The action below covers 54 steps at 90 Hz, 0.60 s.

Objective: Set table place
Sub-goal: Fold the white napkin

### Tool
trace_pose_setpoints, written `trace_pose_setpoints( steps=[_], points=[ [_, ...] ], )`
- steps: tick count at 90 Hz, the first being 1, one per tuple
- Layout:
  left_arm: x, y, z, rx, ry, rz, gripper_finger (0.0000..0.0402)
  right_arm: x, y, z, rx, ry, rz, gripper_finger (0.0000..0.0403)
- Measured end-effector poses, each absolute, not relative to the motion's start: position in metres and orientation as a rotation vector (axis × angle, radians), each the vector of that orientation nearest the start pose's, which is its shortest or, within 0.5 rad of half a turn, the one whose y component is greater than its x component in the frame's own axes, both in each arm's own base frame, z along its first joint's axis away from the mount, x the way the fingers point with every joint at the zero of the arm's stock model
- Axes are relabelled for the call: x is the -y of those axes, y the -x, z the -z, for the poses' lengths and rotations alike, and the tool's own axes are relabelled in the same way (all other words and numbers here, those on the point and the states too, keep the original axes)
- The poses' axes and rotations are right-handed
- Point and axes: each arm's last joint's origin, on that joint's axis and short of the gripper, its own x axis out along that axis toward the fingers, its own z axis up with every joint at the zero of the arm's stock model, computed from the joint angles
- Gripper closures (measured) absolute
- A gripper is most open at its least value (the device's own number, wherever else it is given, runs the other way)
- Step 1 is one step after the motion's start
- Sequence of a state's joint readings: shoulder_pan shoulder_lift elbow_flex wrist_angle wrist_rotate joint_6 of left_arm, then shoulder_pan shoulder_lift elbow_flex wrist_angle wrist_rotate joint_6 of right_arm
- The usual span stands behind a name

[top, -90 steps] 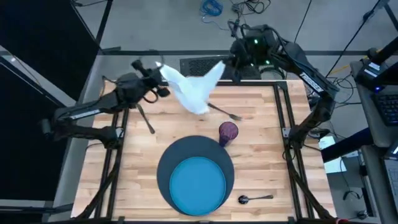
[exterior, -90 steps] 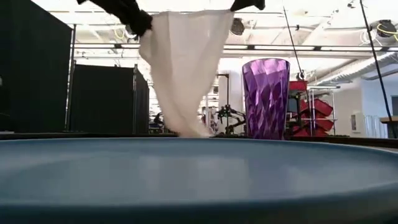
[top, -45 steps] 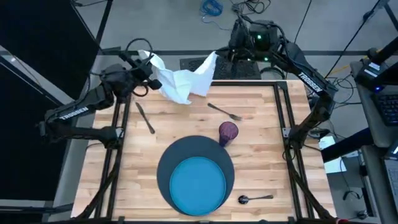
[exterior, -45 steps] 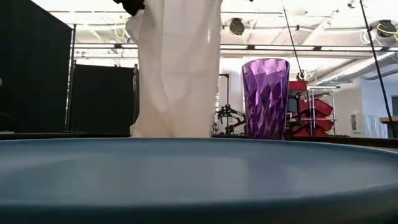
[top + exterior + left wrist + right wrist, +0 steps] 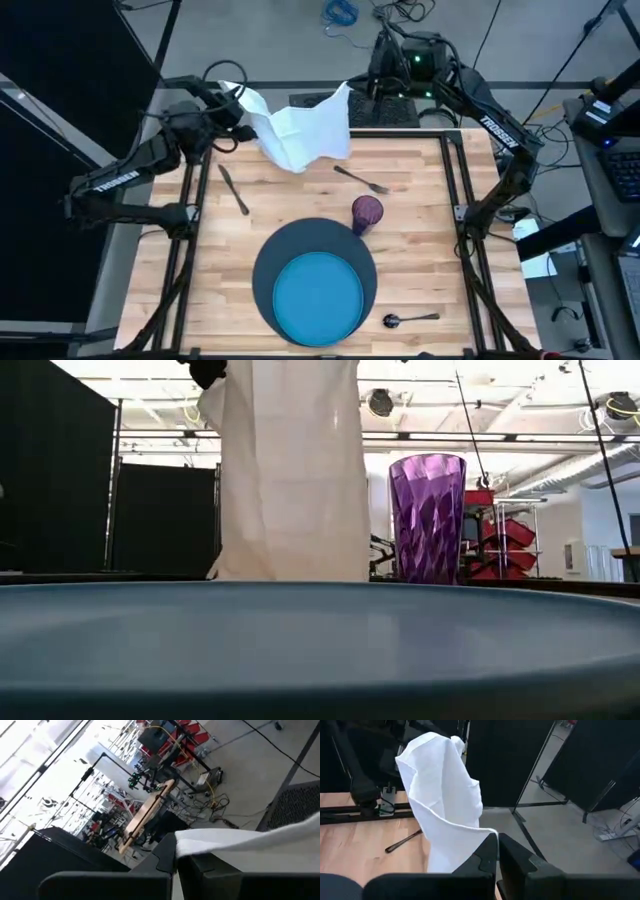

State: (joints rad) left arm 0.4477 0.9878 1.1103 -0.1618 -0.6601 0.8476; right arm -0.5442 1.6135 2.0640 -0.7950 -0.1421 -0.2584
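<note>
Spread wider since a second ago: napkin (image 5: 300, 130) stretched between left end effector (image 5: 237, 100) and right end effector (image 5: 352, 92), both pinching corners, hanging above the table's (image 5: 420, 230) far edge.

A robotics lab: black partition panels (image 5: 165, 520), floor cables (image 5: 340, 12), red shelving (image 5: 505, 545).

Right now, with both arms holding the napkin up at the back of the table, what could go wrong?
1. The napkin is pinched only at corners by the left gripper and right gripper; a corner could slip out.
2. Its hanging edge is near the fork and could drag it.
3. The upright purple cup might tip if the cloth sweeps forward.
</note>
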Motion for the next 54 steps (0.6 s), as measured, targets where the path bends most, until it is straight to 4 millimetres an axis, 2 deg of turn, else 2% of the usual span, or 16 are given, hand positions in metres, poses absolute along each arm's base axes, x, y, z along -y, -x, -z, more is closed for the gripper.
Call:
trace_pose_setpoints(
  steps=[36, 54],
  points=[
    [-0.102, -0.174, -0.404, -0.532, -0.728, -0.966, 0.0401, 0.159, -0.273, -0.495, -0.379, 0.119, 0.331, 0.0403],
    [-0.100, -0.181, -0.402, -0.440, -0.672, -0.826, 0.0401, 0.158, -0.283, -0.486, -0.386, 0.051, 0.226, 0.0403]
  ],
)
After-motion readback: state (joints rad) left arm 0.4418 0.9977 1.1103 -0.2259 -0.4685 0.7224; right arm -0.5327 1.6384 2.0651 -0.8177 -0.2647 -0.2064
